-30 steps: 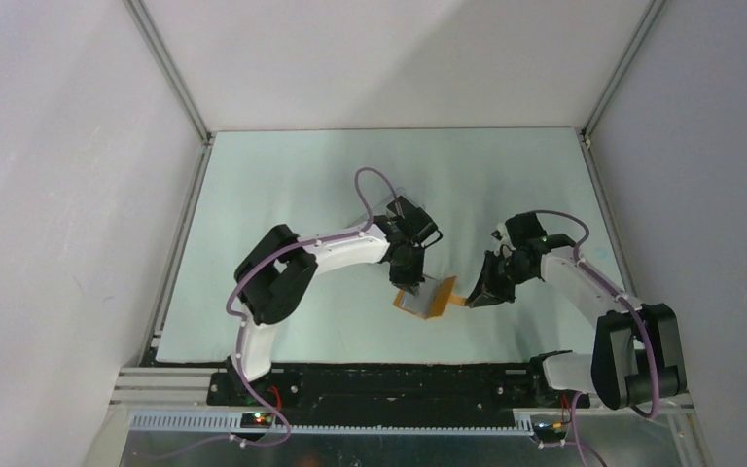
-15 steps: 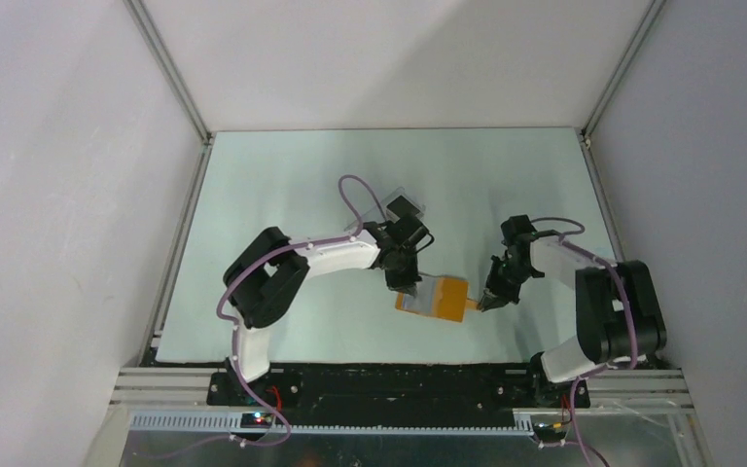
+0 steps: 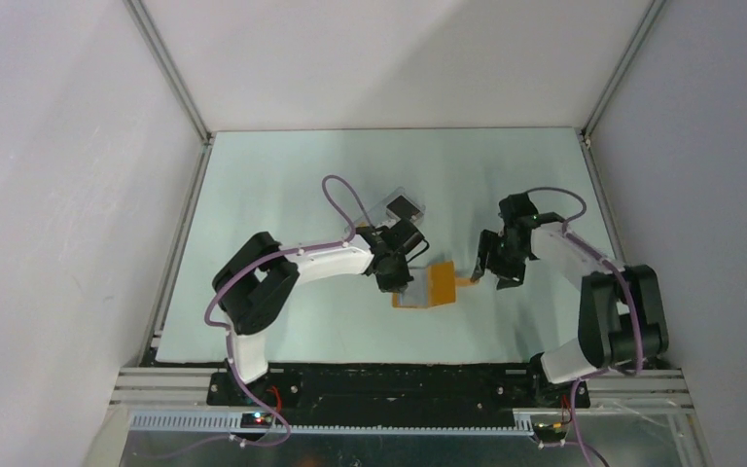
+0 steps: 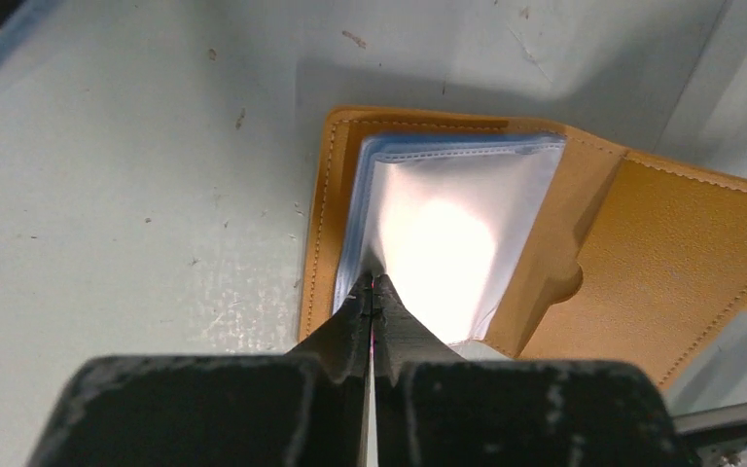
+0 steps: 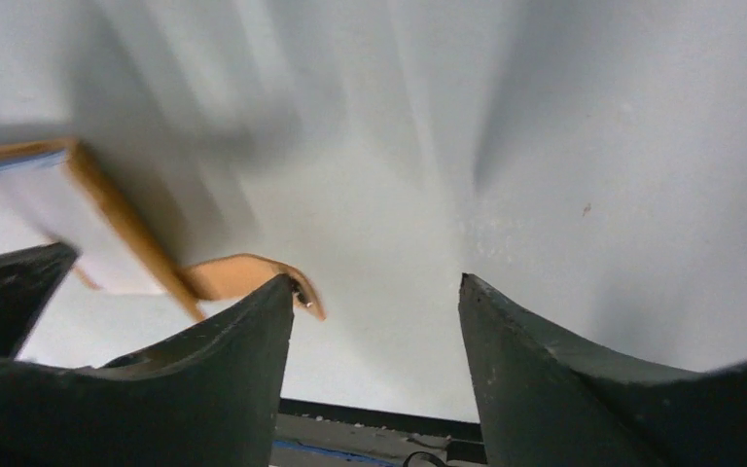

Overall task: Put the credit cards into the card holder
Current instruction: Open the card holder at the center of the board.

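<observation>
The orange card holder lies open on the table between the arms. In the left wrist view the card holder shows clear inner sleeves over tan leather. My left gripper is shut, pinching the near edge of a sleeve; from above, the left gripper is at the holder's left end. My right gripper is open with nothing between its fingers, its left finger beside the holder's clasp tab. From above, the right gripper hovers just right of the holder. No credit cards are in view.
A clear plastic rectangle with a black centre lies on the table beyond the left wrist. The pale green table is walled by white panels on three sides. A black rail runs along the near edge.
My right gripper has let go of the clasp tab, opened and drawn back toward the far side. The holder's right flap now lies flatter. My left gripper stays shut and shifted slightly left.
</observation>
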Motion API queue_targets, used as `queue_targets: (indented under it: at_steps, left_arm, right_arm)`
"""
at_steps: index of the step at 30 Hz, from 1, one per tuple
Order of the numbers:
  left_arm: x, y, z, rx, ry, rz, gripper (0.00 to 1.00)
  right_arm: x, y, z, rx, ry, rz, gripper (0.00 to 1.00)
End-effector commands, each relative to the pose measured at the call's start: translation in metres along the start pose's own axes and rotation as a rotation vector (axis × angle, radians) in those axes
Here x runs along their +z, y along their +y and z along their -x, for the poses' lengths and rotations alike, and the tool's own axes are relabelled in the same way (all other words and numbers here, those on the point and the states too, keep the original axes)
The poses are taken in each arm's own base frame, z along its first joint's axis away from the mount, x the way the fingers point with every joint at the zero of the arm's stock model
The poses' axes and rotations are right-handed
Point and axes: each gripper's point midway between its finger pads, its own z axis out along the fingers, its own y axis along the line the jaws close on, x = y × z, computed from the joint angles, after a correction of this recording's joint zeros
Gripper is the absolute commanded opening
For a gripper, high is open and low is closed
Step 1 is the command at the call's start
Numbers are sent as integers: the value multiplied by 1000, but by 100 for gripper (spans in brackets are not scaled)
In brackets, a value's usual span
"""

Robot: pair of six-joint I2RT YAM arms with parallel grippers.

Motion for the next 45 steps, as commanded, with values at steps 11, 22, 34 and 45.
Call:
queue_targets:
  at_steps: [11, 22, 34, 45]
  left_arm:
    - [8, 31, 10, 73, -62, 158, 1]
    - [11, 29, 8, 87, -51, 159, 0]
    - [14, 32, 6, 95, -41, 167, 0]
    - [13, 33, 7, 98, -44, 166, 0]
  right_arm:
    - [-100, 106, 4, -208, -143, 383, 45]
    - [-85, 167, -43, -275, 106, 576, 0]
    - [-10, 151, -43, -261, 96, 287, 0]
    - [-1, 82, -14, -299, -71, -130, 0]
